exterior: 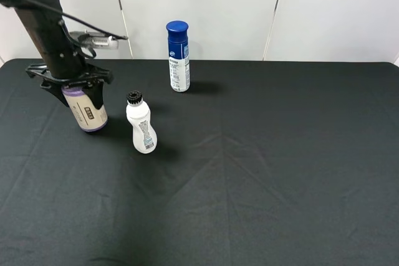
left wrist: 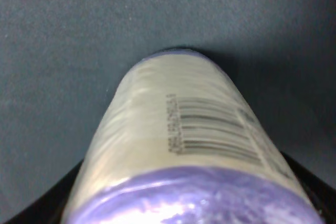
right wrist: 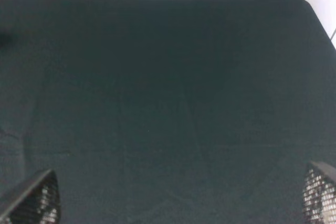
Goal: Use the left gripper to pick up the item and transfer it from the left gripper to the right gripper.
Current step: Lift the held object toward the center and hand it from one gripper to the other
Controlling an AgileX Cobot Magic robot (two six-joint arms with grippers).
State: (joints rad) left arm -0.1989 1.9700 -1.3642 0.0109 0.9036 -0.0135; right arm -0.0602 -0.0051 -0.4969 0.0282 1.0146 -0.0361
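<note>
The item (exterior: 87,112) is a cream roll with lilac ends and a black label. It stands slightly tilted at the left of the black table. My left gripper (exterior: 78,91) comes down from above, its black fingers closed around the roll's upper part. In the left wrist view the item (left wrist: 178,129) fills the lower middle of the frame, barcode up, with black finger edges at both lower corners. I cannot tell whether its lower end touches the cloth. My right gripper (right wrist: 178,196) is open and empty over bare cloth, and it does not show in the exterior high view.
A white waisted bottle with a black cap (exterior: 141,126) stands just right of the item. A tall blue-capped bottle (exterior: 178,57) stands further back. The black tablecloth (exterior: 280,154) stretches to the right, with white wall panels behind.
</note>
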